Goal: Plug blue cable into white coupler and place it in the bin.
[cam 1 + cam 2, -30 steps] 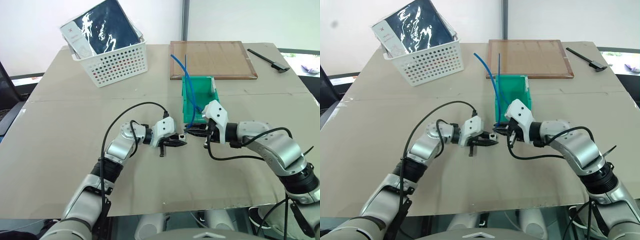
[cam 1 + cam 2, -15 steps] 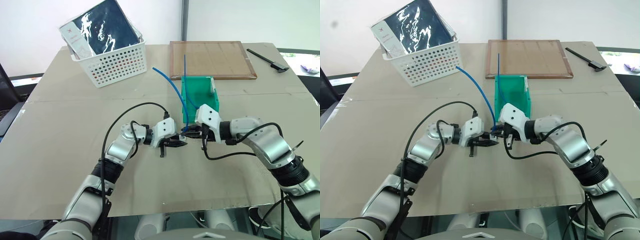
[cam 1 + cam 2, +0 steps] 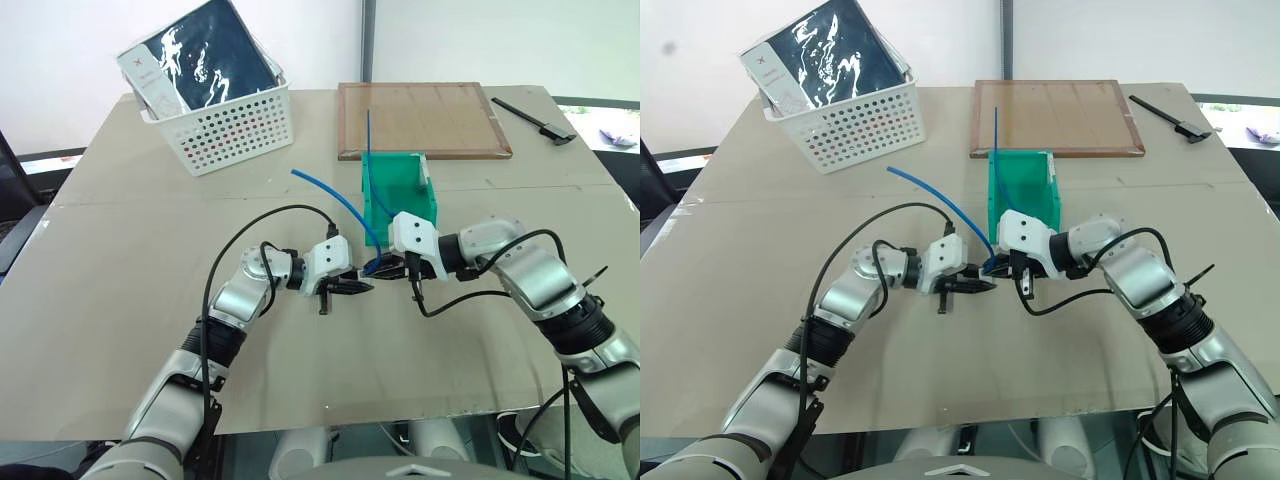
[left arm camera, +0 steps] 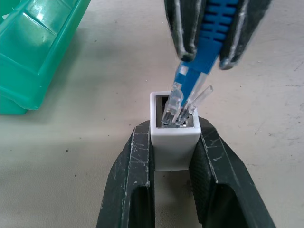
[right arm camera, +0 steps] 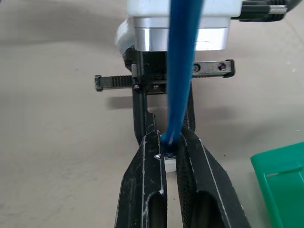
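Now L fingers (image 4: pixel 173 161) clamp white coupler (image 4: pixel 174 142); R fingers (image 5: pixel 171 159) pinch blue cable (image 3: pixel 335 195) w/ plug at socket.

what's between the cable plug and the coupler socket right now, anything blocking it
Nothing visible blocks it. The left tool clamps the white coupler by its sides, socket facing the right tool, which grips the blue cable. The clear plug tip is already at the socket mouth, tilted, not seated.

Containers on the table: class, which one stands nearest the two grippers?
The green bin, just beyond the right gripper and left gripper. The white perforated basket sits at the table's far left corner.
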`<move>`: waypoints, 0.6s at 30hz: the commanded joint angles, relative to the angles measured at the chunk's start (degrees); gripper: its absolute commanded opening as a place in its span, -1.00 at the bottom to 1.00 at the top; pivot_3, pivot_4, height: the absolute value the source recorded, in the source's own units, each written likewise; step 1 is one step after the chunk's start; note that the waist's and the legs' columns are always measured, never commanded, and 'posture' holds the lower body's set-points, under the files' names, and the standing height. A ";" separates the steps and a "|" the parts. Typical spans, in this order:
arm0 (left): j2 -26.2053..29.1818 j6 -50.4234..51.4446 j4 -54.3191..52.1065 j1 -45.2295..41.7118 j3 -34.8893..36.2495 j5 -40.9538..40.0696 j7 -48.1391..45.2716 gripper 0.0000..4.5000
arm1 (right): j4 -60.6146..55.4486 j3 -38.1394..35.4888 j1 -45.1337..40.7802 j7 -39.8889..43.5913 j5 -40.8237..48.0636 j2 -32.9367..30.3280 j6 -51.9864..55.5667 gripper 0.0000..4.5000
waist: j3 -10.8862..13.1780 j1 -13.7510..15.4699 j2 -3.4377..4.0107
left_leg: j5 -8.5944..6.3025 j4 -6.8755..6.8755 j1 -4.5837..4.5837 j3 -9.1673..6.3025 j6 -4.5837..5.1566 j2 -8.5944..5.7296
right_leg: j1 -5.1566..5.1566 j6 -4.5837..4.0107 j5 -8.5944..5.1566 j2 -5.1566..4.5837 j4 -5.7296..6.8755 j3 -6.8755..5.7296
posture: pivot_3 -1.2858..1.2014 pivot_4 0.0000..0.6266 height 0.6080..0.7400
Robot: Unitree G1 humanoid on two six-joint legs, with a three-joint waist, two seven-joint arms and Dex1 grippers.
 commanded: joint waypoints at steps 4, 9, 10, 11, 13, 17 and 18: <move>0.12 -0.48 -1.14 1.28 -0.28 0.36 0.07 -0.82 | 5.94 3.34 -3.68 5.95 -2.65 0.37 1.79 -1.00 | -0.02 -0.01 0.00 | 0.00 0.00 0.00 -0.04 0.00 0.00 | 0.01 0.00 0.00 0.00 0.00 -0.02 | 0.03 -0.52 1.00; -0.12 -0.80 -1.00 1.51 -0.29 0.37 0.40 -0.82 | 6.74 3.91 -4.92 8.28 -3.40 0.07 2.36 -1.00 | -0.02 0.03 0.00 | 0.00 -0.01 0.00 -0.04 -0.01 -0.01 | 0.01 -0.01 0.00 -0.03 0.00 -0.03 | 0.03 -0.52 1.00; -0.15 -0.84 -0.96 1.55 -0.26 0.35 0.43 -0.82 | 6.68 3.98 -4.96 8.51 -3.50 0.05 2.48 -1.00 | -0.02 0.05 0.01 | 0.00 -0.01 0.00 -0.04 -0.01 -0.01 | 0.01 -0.01 0.00 -0.04 0.00 -0.03 | 0.03 -0.52 1.00; -0.18 -0.98 -0.73 1.52 -0.25 0.37 0.45 -0.82 | 6.61 4.01 -5.05 8.72 -3.58 0.06 2.63 -1.00 | -0.02 0.06 0.01 | 0.00 -0.01 0.00 -0.04 -0.01 -0.01 | 0.01 -0.01 0.00 -0.05 0.00 -0.03 | 0.03 -0.52 1.00; -0.26 -1.40 -0.03 1.35 -0.23 0.44 0.41 -0.82 | 6.63 3.99 -5.35 8.92 -3.78 0.19 2.79 -1.00 | -0.03 0.08 0.02 | 0.00 -0.01 0.00 -0.04 -0.01 -0.03 | 0.00 -0.01 0.00 -0.06 0.00 -0.03 | 0.03 -0.52 1.00; -0.16 -2.52 1.17 1.54 -0.25 0.64 0.28 -0.82 | 7.19 3.87 -7.10 9.16 -4.15 0.74 3.63 -1.00 | -0.03 0.07 0.02 | 0.00 -0.01 -0.01 -0.05 -0.01 -0.04 | 0.00 0.00 0.00 -0.08 0.00 -0.04 | 0.03 -0.52 1.00; -0.16 -2.69 1.28 1.60 -0.27 0.65 0.28 -0.82 | 7.22 3.93 -7.38 9.34 -4.27 0.77 3.73 -1.00 | -0.03 0.07 0.02 | 0.00 -0.01 -0.01 -0.05 -0.01 -0.04 | 0.00 0.00 0.01 -0.08 0.00 -0.04 | 0.03 -0.52 1.00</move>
